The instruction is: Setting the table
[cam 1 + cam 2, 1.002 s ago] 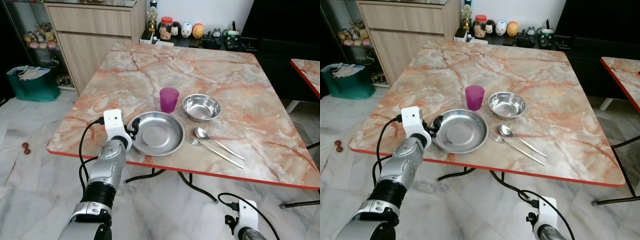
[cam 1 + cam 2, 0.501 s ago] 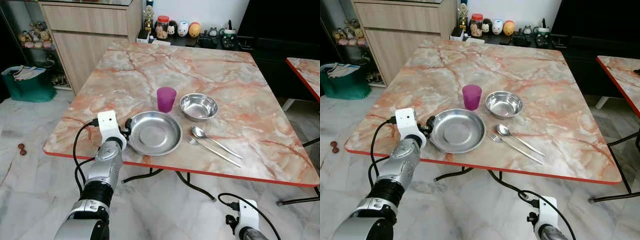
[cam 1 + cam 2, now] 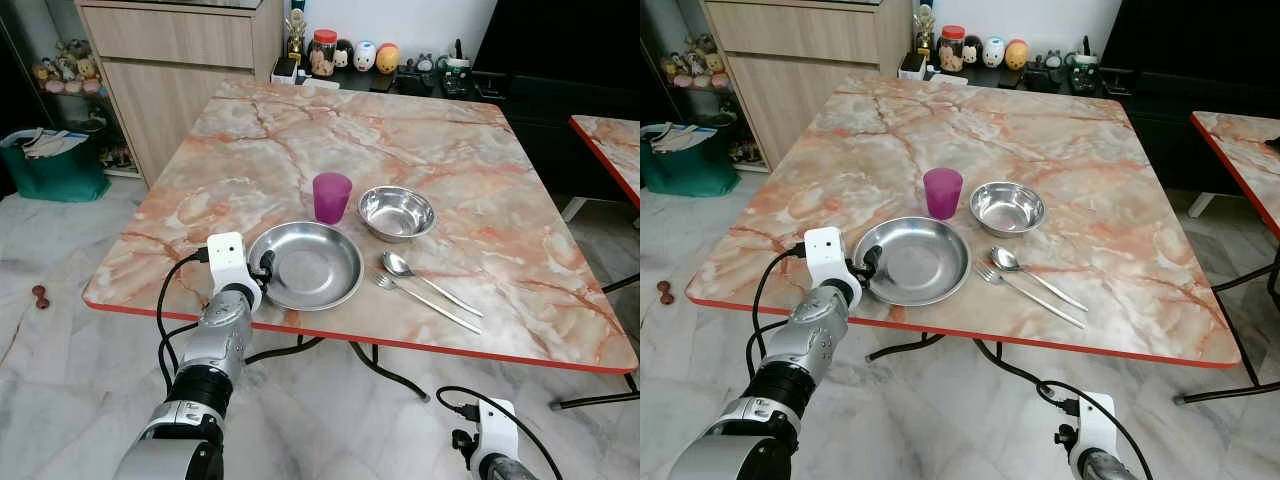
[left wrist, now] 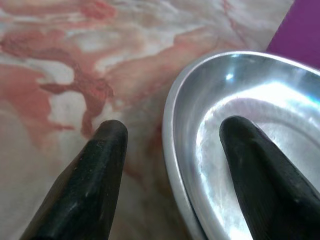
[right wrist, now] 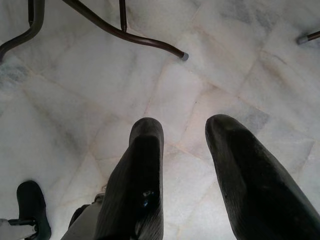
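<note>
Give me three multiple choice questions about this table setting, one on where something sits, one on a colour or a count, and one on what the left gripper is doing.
1. Where is the purple cup?
A. inside the small bowl
B. on the table just behind the large plate
C. on the floor

2. How many pieces of cutlery lie to the right of the large plate?
A. two
B. none
C. four

3. The left gripper is:
A. shut on the cup
B. open, straddling the plate's rim
C. hanging below the table

Key: B, the cup stands behind the plate; A, a spoon and a fork; B, one finger outside, one over the plate.

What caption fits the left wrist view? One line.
Open left gripper straddling the steel plate rim on the marble table, purple cup beyond.
</note>
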Tool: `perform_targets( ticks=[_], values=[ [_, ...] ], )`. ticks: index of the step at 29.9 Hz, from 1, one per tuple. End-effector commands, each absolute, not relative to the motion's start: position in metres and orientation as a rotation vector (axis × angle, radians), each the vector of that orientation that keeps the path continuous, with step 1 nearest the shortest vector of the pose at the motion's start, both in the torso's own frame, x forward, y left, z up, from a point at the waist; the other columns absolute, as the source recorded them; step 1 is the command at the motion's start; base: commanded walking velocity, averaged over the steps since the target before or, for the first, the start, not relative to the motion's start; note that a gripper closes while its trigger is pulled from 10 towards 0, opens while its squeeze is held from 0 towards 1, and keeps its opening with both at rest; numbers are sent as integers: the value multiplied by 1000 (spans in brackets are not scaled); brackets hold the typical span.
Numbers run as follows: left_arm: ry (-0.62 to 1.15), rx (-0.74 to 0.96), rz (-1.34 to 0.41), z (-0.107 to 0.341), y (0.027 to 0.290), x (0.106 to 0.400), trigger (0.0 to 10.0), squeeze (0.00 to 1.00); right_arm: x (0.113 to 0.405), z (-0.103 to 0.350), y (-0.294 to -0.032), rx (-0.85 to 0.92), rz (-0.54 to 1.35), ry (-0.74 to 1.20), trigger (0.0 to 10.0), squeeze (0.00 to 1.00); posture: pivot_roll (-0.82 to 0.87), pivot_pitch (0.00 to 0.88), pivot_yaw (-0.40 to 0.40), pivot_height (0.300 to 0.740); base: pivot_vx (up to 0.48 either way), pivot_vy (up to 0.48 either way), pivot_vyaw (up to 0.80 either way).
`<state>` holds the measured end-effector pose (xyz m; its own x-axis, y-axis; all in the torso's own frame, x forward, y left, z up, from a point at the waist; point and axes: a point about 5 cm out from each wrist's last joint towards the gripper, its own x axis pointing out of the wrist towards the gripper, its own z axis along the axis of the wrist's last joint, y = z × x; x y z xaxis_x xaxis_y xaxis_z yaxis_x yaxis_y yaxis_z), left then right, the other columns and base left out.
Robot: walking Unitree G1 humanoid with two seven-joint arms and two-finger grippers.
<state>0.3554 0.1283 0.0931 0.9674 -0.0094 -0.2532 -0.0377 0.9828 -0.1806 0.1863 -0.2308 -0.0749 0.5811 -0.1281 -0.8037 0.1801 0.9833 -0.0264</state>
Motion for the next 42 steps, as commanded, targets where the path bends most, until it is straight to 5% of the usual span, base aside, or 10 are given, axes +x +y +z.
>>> perform_targets(
  ticks=[1, 11, 12, 13, 42],
  values=[
    [289, -167, -15, 91, 123, 356, 10000, 0, 188, -73, -234, 55, -185, 934, 10000, 0, 95, 0, -108, 740, 0, 0, 0],
    [340, -140, -46, 88, 120, 355, 10000, 0, 187, -74, -233, 57, -182, 937, 10000, 0, 99, 0, -103, 740, 0, 0, 0],
    [339, -138, -44, 89, 121, 355, 6667, 0, 187, -74, -233, 57, -182, 937, 10000, 0, 100, 0, -103, 740, 0, 0, 0],
    [337, -141, -46, 89, 121, 356, 0, 0, 187, -74, -233, 57, -182, 938, 10000, 0, 100, 0, -103, 740, 0, 0, 0],
    [308, -151, -16, 100, 133, 355, 0, 0, 188, -73, -234, 54, -178, 939, 10000, 0, 117, 0, -115, 740, 0, 0, 0]
  ],
)
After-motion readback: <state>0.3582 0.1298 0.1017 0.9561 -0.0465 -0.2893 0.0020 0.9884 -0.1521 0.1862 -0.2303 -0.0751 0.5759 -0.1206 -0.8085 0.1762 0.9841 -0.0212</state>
